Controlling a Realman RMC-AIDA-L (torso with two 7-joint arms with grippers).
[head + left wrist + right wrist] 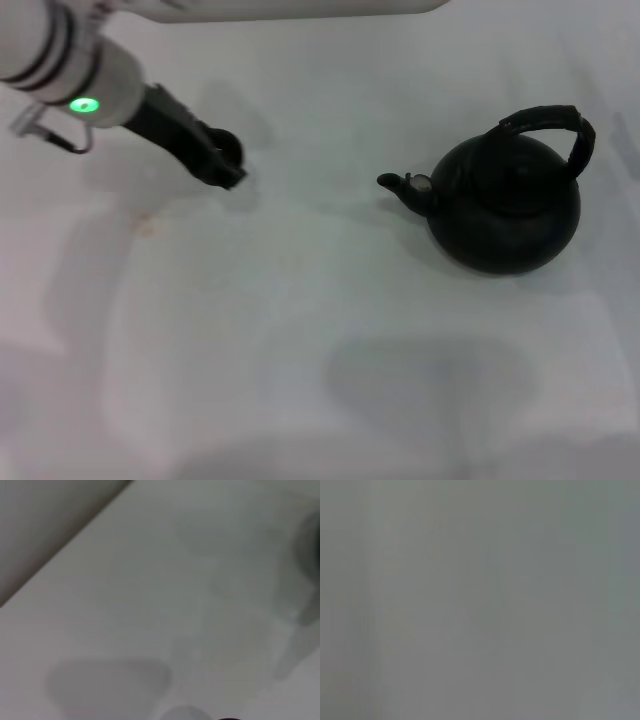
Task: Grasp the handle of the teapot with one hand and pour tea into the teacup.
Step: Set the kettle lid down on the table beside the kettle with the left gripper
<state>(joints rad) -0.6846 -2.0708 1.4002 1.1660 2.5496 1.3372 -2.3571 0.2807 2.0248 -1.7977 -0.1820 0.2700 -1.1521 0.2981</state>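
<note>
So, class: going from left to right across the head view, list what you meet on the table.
Left arm's end effector, over a small dark round thing that may be the teacup → teapot spout → teapot body → handle.

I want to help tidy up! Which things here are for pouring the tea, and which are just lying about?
For the job:
- teapot
- its handle
- teacup, partly hidden by the left gripper

Just lying about:
- nothing I can see; there is only the white table underneath
</note>
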